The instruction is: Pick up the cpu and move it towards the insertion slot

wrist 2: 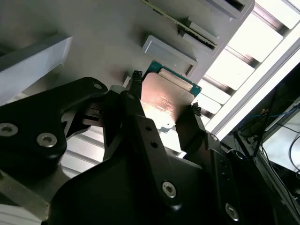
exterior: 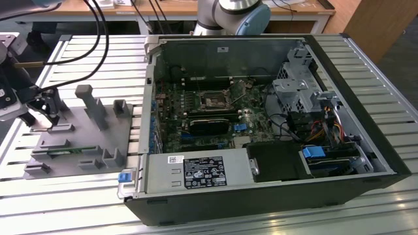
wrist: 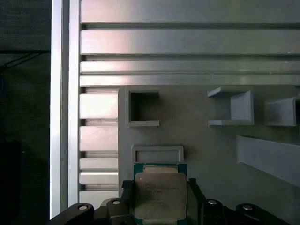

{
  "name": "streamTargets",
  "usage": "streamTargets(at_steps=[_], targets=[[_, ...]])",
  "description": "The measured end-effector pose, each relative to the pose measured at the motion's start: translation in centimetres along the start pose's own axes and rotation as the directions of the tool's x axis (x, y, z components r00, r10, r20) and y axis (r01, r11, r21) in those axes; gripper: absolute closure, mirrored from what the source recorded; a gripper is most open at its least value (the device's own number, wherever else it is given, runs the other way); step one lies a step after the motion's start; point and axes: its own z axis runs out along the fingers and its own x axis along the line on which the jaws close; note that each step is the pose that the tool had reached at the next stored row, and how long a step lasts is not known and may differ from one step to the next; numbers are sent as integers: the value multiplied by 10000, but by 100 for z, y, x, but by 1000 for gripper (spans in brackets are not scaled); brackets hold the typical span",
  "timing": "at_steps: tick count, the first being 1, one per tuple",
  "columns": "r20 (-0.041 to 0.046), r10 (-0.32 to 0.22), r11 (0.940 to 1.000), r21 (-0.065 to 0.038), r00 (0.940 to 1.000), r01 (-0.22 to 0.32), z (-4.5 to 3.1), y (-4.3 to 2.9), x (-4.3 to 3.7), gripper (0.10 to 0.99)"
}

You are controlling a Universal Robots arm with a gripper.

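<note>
The cpu (wrist: 160,197), a small square chip with a silvery top and a green rim, sits between my gripper's (wrist: 160,191) two black fingers (wrist: 126,193) in both wrist views. The fingers press against its two opposite edges, so my gripper (wrist 2: 165,96) is shut on the cpu (wrist 2: 164,101), just over the grey plastic fixture (wrist: 197,150). In the exterior view my gripper (exterior: 40,111) stands at the fixture's (exterior: 85,142) far left corner. The insertion slot (exterior: 214,101), a shiny metal frame with a dark centre, lies on the motherboard inside the open computer case, well to the exterior view's right of my gripper.
The fixture carries upright posts (exterior: 91,105) and a thin green memory stick (exterior: 65,152). The open case (exterior: 365,122) has tall walls, a power supply (exterior: 196,172), drive cages and cables. Everything rests on a slatted aluminium table (exterior: 85,196). Black cables (exterior: 98,44) hang at the back left.
</note>
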Motion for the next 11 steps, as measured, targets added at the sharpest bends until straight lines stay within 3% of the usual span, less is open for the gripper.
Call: streamTargets(at_steps=[11], targets=[[0, 0, 10000, 0, 10000, 0, -76, 3, 0, 549]])
